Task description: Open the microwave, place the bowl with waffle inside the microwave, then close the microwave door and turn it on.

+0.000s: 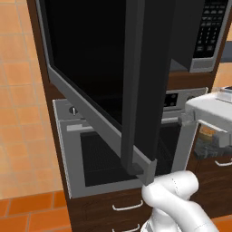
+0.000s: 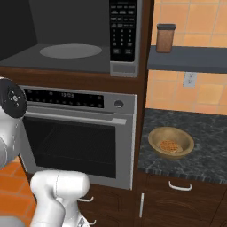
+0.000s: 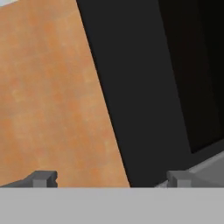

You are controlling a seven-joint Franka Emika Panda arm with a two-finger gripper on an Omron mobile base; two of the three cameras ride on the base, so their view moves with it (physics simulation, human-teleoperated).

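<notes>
Claw [image 3: 112, 178] wide beside glossy door [image 3: 144, 96]

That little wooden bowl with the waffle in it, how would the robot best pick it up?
Probably by the rim, from above. The bowl with waffle sits upright on the dark counter, its open top facing up. One finger could go inside the thin wall and one outside, at the near edge, since the waffle lies in the middle.

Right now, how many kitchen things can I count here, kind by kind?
Built-in black-fronted microwave with open black glass door: 1
Silver oven: 1
Small tan wooden bowl holding a waffle: 1
Brown lidded jar: 1
Wall outlet: 1
Total: 5
</notes>
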